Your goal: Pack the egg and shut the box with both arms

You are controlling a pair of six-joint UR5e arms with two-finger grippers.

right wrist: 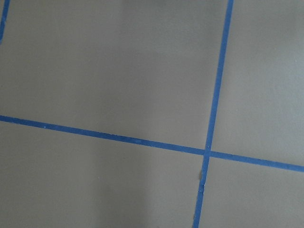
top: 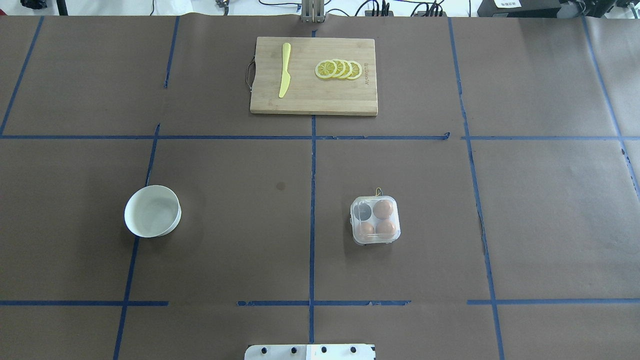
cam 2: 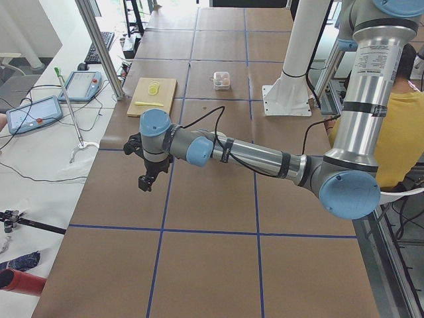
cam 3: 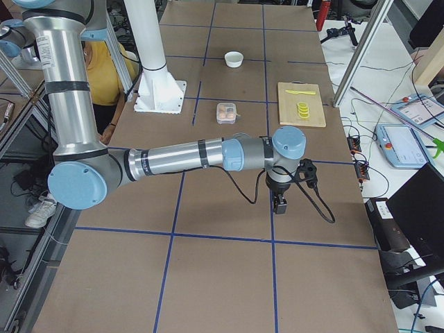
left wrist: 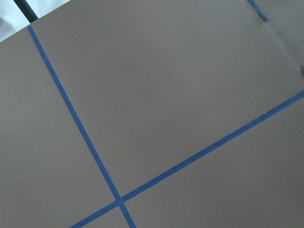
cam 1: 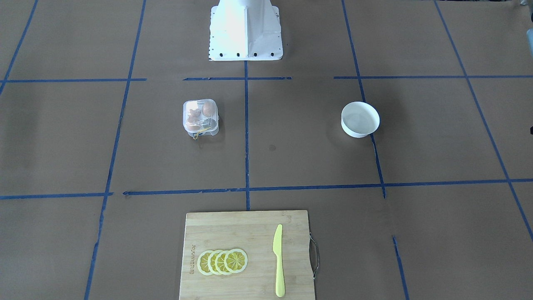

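The clear plastic box sits on the brown table right of the centre line, with its lid down. Three orange-brown eggs lie in it, one of them at the far right; the fourth cell looks dark and empty. Its yellow cord lies on the far side. The box also shows in the front view. My left gripper shows only in the exterior left view, far from the box, well above the table. My right gripper shows only in the exterior right view, also far from the box. Both are open. Both wrist views show only table and blue tape.
A round white bowl stands on the left half of the table with nothing in it. A wooden cutting board at the far edge holds a yellow knife and lemon slices. The white robot base stands at the near edge.
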